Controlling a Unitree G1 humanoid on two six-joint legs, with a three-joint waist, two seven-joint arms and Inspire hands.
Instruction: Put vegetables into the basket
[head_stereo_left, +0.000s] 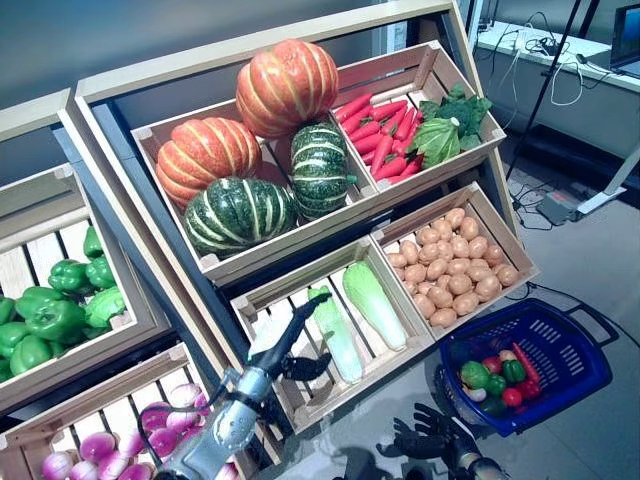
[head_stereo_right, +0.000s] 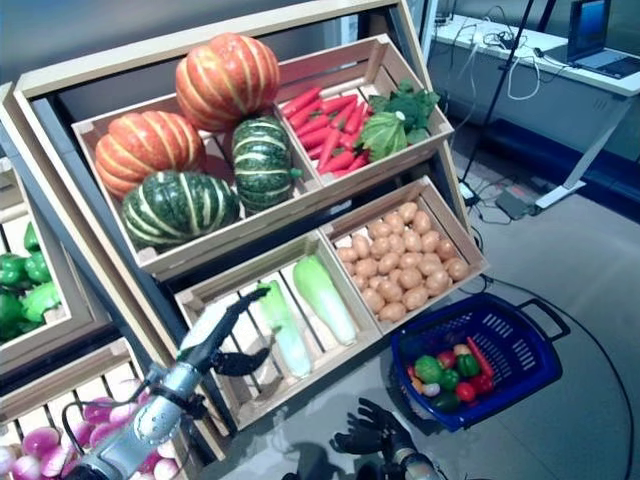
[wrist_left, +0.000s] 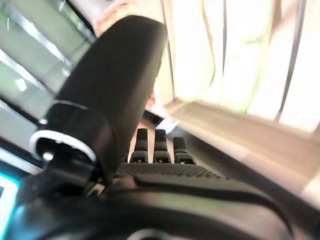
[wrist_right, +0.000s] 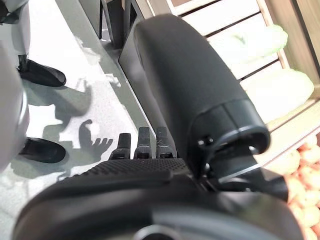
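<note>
Cabbages (head_stereo_left: 372, 305) lay in the crate (head_stereo_left: 262, 300); left hand (head_stereo_left: 285, 350), fingers extended and empty, reached toward them. Right hand (head_stereo_left: 432, 437) hung relaxed, empty, near basket (head_stereo_left: 575, 375).

Slanted wooden shelf (head_stereo_left: 120, 85), crates of pumpkins (head_stereo_left: 250, 150), potatoes (head_stereo_left: 452, 265), blue basket (head_stereo_left: 560, 350) on floor (head_stereo_left: 600, 260)

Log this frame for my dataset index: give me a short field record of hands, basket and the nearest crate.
left hand: open, fingers straight, reaching over the cabbage crate, holding nothing
right hand: open, low near the floor, empty
basket: blue, on the floor, holds small peppers and tomatoes
cabbage crate: two napa cabbages lying inside
potato crate: full, beside the cabbage crate
</note>
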